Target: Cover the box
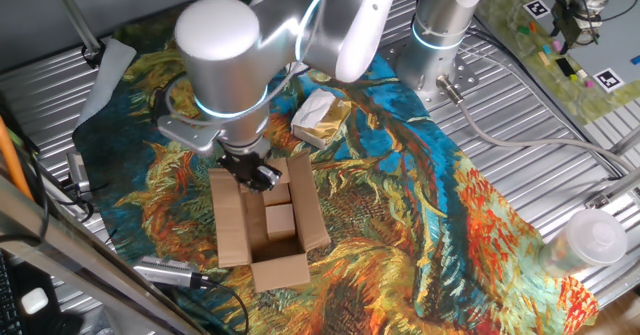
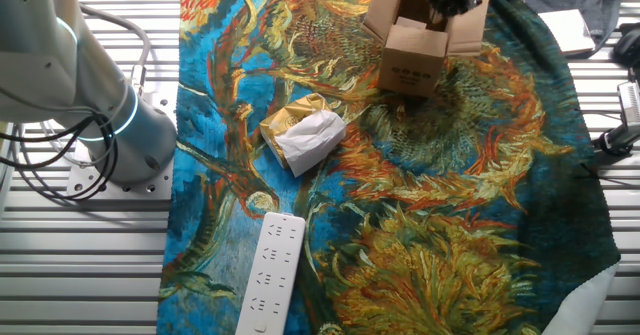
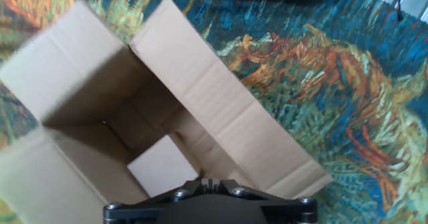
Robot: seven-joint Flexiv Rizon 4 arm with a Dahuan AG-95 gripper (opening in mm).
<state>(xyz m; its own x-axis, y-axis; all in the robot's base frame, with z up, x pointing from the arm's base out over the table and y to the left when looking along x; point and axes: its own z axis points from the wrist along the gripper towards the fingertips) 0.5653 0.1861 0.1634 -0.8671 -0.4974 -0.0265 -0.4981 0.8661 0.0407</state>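
Hovering over the open box (image 1: 268,230), the arm is bent down from above.

The wrist is pointed steeply downward, with the fingers (image 1: 258,174) placed at the box's far rim, just above one flap. The fingers are closed, as can be told from the hand view. The box is seen on the patterned cloth (image 1: 400,185) of the worktop, all four flaps spread outward. A white-and-yellow packet (image 1: 320,118) lies near the box, apart from it.
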